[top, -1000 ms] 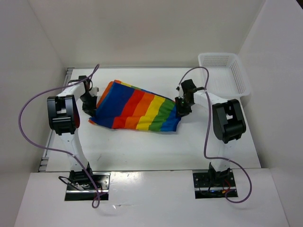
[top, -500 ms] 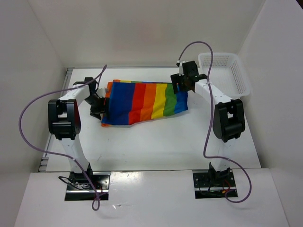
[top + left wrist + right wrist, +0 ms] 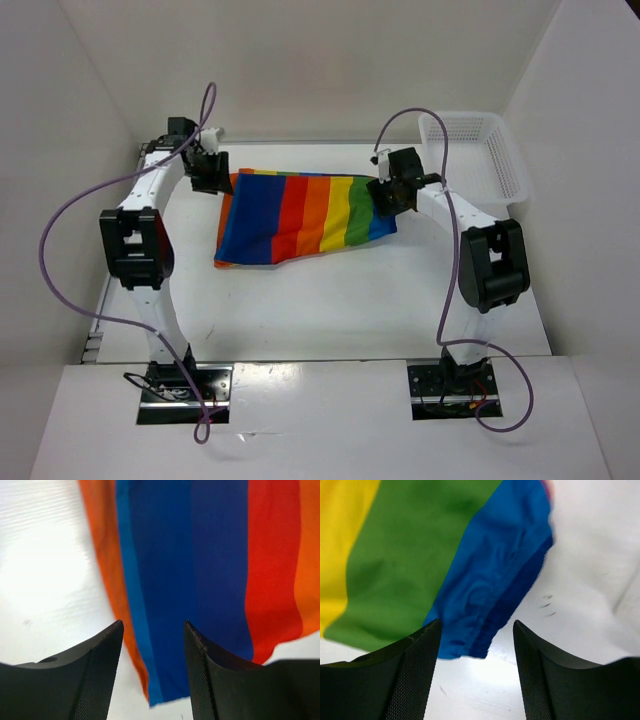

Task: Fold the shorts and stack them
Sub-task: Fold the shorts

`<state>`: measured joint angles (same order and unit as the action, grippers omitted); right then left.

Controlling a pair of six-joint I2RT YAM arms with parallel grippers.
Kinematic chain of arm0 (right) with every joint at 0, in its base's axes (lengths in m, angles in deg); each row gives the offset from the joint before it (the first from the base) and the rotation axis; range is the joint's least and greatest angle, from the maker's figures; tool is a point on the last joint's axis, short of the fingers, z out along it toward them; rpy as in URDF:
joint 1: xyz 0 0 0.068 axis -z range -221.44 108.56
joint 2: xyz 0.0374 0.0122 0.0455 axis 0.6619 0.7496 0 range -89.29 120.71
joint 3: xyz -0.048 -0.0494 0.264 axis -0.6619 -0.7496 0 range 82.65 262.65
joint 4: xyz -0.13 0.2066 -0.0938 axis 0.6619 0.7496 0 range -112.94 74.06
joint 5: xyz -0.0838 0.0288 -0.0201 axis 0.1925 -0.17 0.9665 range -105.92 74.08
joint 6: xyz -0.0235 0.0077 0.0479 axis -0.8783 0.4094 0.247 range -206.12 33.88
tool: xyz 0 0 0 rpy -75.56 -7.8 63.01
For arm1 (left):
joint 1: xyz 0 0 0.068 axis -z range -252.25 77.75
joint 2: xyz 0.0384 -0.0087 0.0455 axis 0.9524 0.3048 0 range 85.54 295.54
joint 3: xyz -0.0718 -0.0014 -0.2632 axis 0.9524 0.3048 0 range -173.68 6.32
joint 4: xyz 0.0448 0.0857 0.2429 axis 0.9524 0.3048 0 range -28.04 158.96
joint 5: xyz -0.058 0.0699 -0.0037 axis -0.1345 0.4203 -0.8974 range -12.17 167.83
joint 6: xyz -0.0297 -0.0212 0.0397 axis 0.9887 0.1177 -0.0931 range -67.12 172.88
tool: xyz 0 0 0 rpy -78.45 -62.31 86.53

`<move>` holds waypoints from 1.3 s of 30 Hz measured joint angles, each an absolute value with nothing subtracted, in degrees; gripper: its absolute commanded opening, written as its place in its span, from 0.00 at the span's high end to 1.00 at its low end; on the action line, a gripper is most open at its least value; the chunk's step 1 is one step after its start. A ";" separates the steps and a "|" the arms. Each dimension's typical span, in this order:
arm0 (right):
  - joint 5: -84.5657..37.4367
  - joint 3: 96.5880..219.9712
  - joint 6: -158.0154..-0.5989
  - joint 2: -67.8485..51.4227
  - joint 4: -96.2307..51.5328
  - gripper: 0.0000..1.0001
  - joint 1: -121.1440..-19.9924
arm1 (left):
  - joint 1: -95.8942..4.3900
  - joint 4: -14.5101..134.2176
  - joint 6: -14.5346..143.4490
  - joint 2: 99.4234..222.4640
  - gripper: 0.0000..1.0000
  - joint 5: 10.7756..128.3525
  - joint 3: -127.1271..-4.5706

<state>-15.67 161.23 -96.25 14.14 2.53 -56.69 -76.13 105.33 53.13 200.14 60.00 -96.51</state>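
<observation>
The rainbow-striped shorts (image 3: 305, 218) lie spread flat on the white table, stripes running from blue on the left through red, orange, yellow and green to blue on the right. My left gripper (image 3: 212, 172) hovers at their far left corner, open and holding nothing. The left wrist view shows the orange edge and blue stripe of the shorts (image 3: 210, 570) beyond the left gripper (image 3: 152, 625). My right gripper (image 3: 388, 196) is open over the right blue edge. Below the right gripper (image 3: 476, 625), the green and blue end of the shorts (image 3: 420, 550) lies free on the table.
A white mesh basket (image 3: 510, 165) stands at the far right corner of the table. White walls close in the left, back and right sides. Purple cables loop from both arms.
The shorts were carried toward the back and laid out flat. Both grippers opened and let go of them. The left gripper then moved toward the far left corner.
</observation>
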 measured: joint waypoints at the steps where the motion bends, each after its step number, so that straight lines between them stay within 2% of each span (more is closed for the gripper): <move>1: -16.42 160.31 -96.69 14.19 2.77 0.36 -56.69 | -75.63 105.07 53.11 201.74 0.41 59.87 -97.49; 9: -19.85 158.98 -98.90 15.65 3.21 0.36 -56.69 | -73.81 104.31 53.13 214.74 0.37 60.07 -99.54; 24: -20.94 157.43 -99.53 16.20 3.16 0.36 -56.69 | -72.11 101.33 53.15 214.37 0.35 63.72 -97.25; 25: -21.01 157.12 -99.55 16.20 3.16 0.36 -56.69 | -72.11 101.29 53.15 214.35 0.37 63.78 -97.21; 29: -21.29 156.75 -99.71 16.20 3.14 0.36 -56.77 | -72.11 100.96 53.24 214.35 0.63 63.45 -96.90; 30: -21.33 156.66 -99.73 16.20 3.14 0.36 -56.80 | -72.15 101.09 53.15 214.35 0.82 63.08 -96.72; 31: -21.35 156.53 -99.73 16.20 3.12 0.36 -56.84 | -72.24 101.14 52.91 214.35 0.89 62.82 -96.61; 34: -21.27 155.92 -100.25 16.20 3.12 0.36 -56.84 | -72.31 101.49 53.11 214.35 0.92 62.47 -96.18; 37: -21.09 155.27 -101.08 16.20 2.99 0.33 -56.88 | -72.31 101.55 53.13 214.35 1.00 62.47 -96.13; 39: -21.07 155.18 -101.80 16.20 3.01 0.31 -56.91 | -72.31 101.60 53.13 214.35 1.00 62.45 -96.13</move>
